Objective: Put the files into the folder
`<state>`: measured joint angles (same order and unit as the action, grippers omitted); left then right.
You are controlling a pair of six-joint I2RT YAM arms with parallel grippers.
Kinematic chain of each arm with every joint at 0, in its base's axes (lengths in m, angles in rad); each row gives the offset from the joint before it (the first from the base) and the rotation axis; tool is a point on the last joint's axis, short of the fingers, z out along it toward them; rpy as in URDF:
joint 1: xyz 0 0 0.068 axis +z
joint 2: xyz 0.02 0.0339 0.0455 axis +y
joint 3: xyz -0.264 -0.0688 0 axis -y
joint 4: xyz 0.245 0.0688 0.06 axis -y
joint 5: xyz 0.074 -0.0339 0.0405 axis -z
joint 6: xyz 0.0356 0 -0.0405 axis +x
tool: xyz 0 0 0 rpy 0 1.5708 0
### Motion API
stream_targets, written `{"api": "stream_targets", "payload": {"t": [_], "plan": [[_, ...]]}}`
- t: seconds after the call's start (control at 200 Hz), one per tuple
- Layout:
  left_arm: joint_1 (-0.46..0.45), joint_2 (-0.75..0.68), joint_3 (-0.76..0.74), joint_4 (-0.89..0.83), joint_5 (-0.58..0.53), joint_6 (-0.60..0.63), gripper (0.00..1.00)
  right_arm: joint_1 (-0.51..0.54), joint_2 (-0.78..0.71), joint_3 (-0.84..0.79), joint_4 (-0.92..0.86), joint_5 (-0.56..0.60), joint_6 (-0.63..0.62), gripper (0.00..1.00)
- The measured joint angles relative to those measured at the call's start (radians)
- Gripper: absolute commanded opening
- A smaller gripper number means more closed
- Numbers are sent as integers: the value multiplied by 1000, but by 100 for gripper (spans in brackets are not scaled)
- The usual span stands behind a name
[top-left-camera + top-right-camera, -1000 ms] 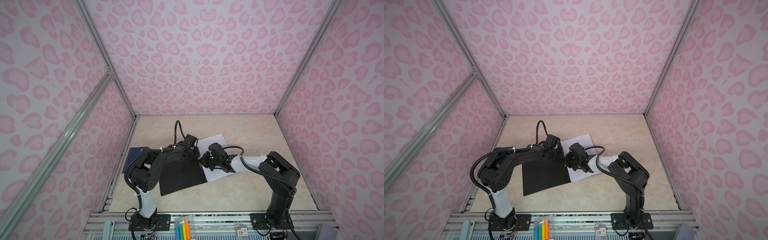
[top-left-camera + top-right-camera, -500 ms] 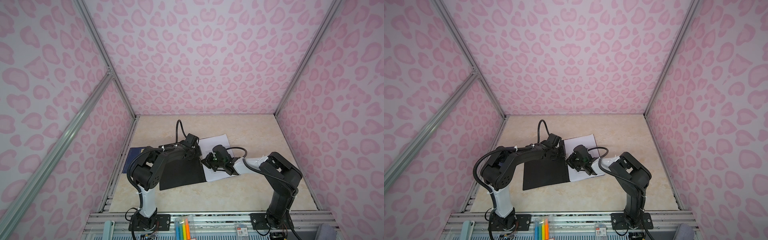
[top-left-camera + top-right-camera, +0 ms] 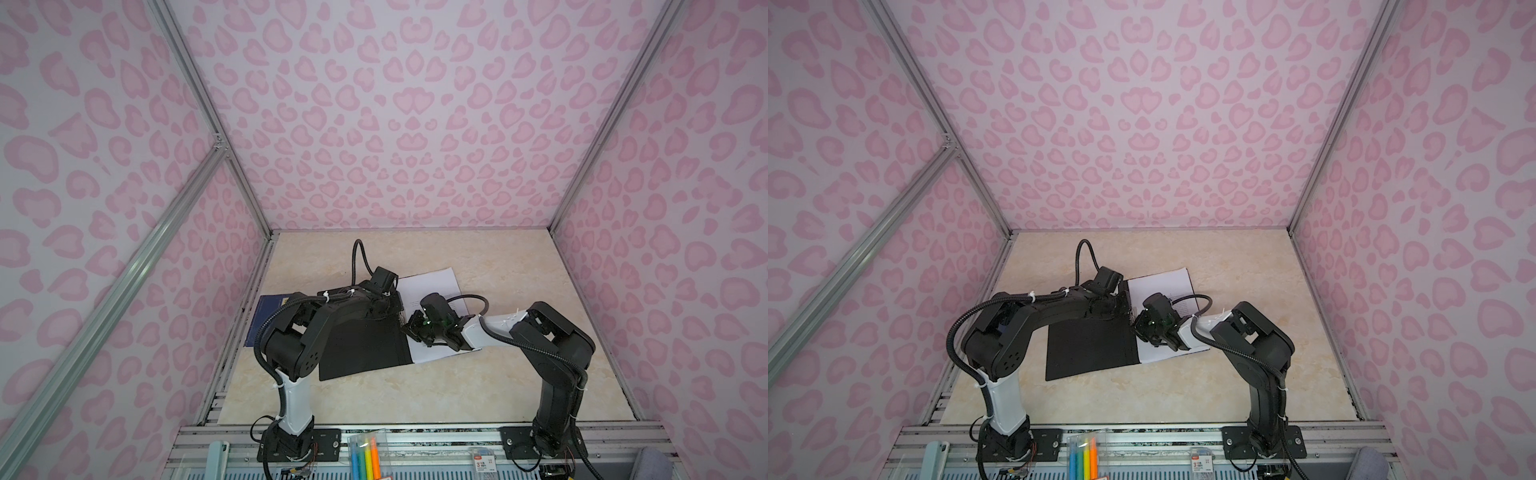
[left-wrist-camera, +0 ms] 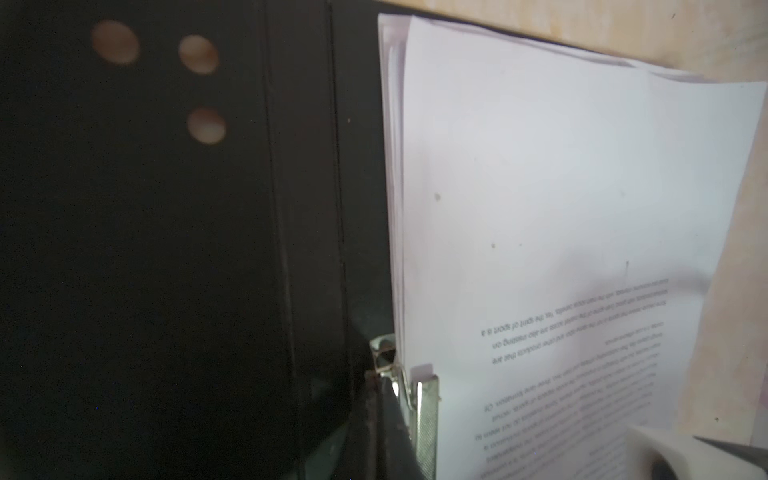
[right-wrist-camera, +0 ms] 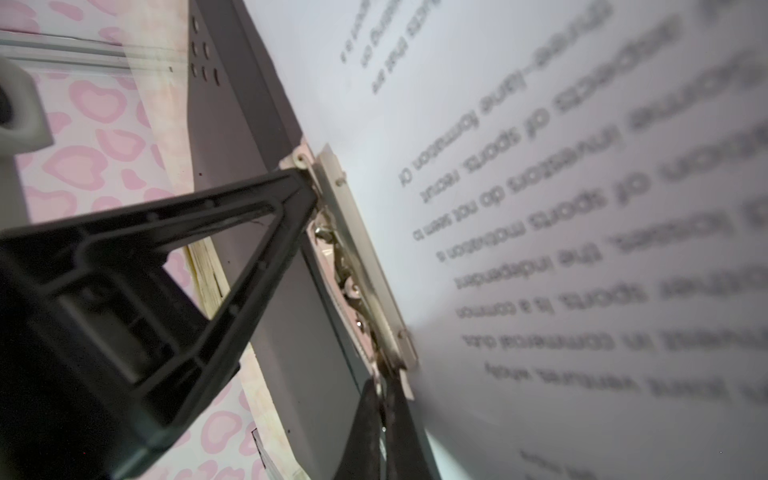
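Fingers of my left gripper (image 5: 301,187) are clenched shut, tips set against the far end of the metal clamp bar (image 5: 361,266) beside the spine of the folder (image 3: 365,353). The fingers of my right gripper (image 5: 382,409) are likewise clenched at the bar's near end; whether they pinch any part of it I cannot tell. The folder lies open and flat on the surface (image 3: 519,291), black inside upward. The files (image 3: 432,286) rest as one stack on its right half, printed side up, their spine-side edge tucked under the clamp bar. I judge the task well advanced: the sheets are inside, and what seems left is seating the clamp and folding the black cover over them. At the far corner the sheets fan slightly out of line, so the stack may not be squared. My left arm stretches across the open cover, which cannot fold while it lies there. A dark blue booklet (image 3: 264,307) lies just beside the cover's outer edge, partly hidden by that arm. A clear case of coloured markers (image 3: 363,455) sits on the front rail, well apart.
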<state>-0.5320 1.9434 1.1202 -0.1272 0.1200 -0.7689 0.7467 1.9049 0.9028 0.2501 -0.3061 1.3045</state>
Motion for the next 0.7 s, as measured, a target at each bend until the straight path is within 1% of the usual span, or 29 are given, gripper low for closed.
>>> {"api": "stream_targets", "payload": {"t": [0.14, 0.315, 0.39, 0.505, 0.62, 0.7], "plan": [[2, 7, -6, 40, -14, -9, 3, 4, 35, 65, -83, 30, -56, 0], [5, 10, -6, 79, -39, -5, 3, -5, 80, 94, -53, 4, -100, 0], [5, 8, -10, 89, -40, 2, 6, -13, 89, 95, -32, -18, -116, 0], [2, 1, -20, 110, -41, 5, 14, -23, 93, 90, -16, -44, -133, 0], [-6, -10, -22, 95, -37, 10, 20, -32, 97, 89, -8, -68, -138, 0], [-8, -16, -29, 95, -41, 10, 22, -37, 98, 83, 6, -83, -138, 0]]}}
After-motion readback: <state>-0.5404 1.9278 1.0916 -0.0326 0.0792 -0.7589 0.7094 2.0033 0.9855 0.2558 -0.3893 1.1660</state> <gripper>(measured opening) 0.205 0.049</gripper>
